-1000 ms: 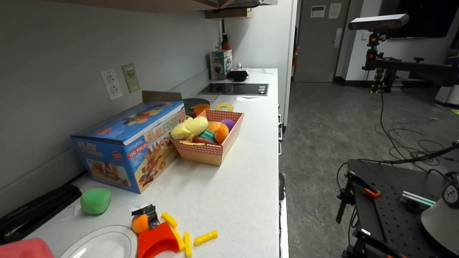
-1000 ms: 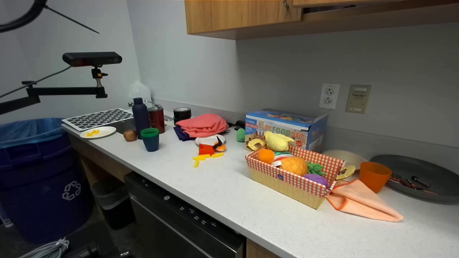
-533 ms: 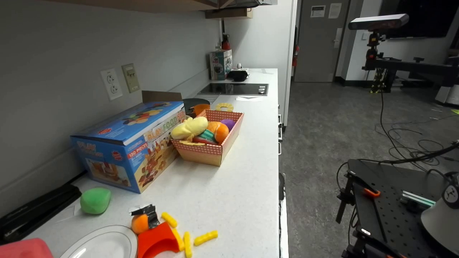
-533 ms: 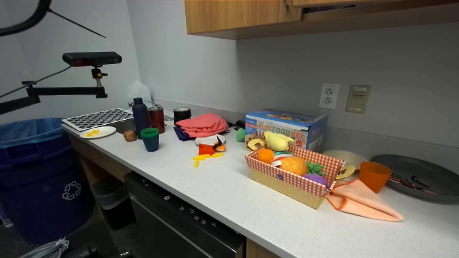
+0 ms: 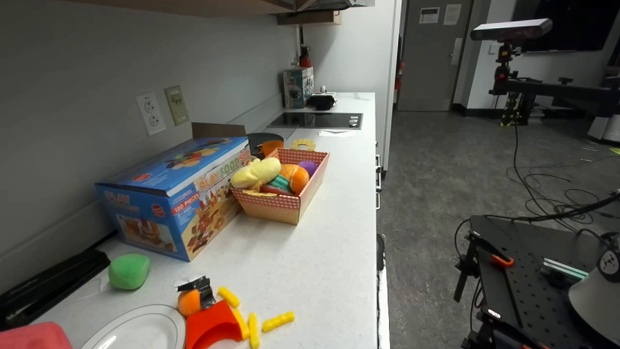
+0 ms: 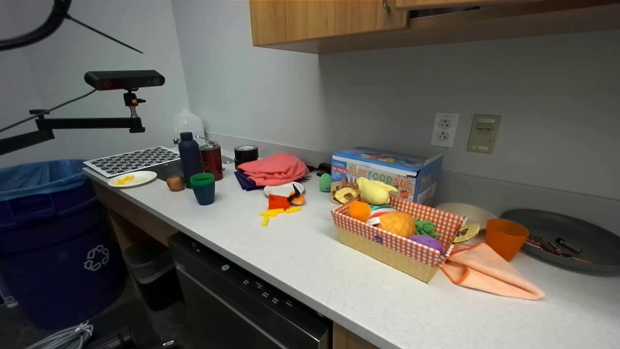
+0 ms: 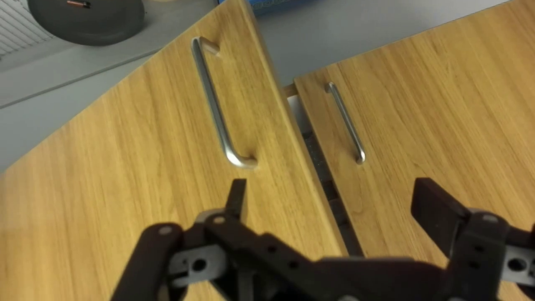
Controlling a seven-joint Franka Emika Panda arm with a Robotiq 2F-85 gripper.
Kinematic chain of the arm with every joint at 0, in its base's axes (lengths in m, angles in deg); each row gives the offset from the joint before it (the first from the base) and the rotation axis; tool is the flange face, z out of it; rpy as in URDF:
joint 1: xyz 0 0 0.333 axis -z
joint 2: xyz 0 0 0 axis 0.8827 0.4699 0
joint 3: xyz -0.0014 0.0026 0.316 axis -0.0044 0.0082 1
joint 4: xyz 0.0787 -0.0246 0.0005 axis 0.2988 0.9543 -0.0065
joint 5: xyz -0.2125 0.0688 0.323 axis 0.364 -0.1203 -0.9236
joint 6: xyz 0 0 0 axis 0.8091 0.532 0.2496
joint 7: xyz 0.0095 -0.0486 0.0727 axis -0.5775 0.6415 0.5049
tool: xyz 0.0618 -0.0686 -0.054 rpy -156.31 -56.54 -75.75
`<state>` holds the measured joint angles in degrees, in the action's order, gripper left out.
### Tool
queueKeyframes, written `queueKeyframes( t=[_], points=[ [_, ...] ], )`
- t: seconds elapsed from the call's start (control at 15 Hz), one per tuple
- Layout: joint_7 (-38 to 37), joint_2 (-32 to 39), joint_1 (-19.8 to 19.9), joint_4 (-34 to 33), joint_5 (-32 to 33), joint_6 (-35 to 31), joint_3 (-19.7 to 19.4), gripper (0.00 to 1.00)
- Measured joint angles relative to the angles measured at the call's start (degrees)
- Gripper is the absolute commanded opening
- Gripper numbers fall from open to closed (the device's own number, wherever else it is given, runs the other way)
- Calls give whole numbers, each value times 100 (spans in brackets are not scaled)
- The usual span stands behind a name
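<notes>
My gripper [image 7: 331, 184] shows in the wrist view with its black fingers wide apart and nothing between them. It faces two wooden cabinet doors. The left door [image 7: 138, 167] stands ajar, swung out in front of the right door [image 7: 418, 125], with a dark gap between them. The left door's metal bar handle [image 7: 213, 100] lies just beyond the left fingertip, and the right door's handle [image 7: 347, 123] lies beyond the space between the fingers. No touch shows. The wooden cabinet [image 6: 329, 22] also shows at the top of an exterior view. The gripper is outside both exterior views.
Below the cabinet is a counter [image 6: 271, 252] with a checkered basket [image 6: 387, 247] of toy food, a blue play food box [image 5: 145, 179], an orange cup [image 6: 506, 237] and a dark pan [image 6: 600, 242]. The pan also shows in the wrist view [image 7: 92, 23].
A black cable at the upper left of an exterior view has shifted slightly right and down. The counter objects have not moved.
</notes>
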<state>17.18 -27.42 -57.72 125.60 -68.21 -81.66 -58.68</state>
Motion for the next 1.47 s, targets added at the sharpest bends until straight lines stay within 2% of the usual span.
queueKeyframes(
  t=[0.27, 0.53, 0.73, 1.0, 1.47],
  points=[
    [599, 189, -107, 73, 15, -752, -224, 100],
    [1466, 511, -493, 23, -114, -1512, -529, 100],
    [2006, 710, -766, -84, -440, -1943, -704, 100],
    [2548, 925, -990, -242, -1065, -2160, -813, 100],
    [3281, 1449, -1074, -620, -2256, -2158, -719, 100]
  ],
)
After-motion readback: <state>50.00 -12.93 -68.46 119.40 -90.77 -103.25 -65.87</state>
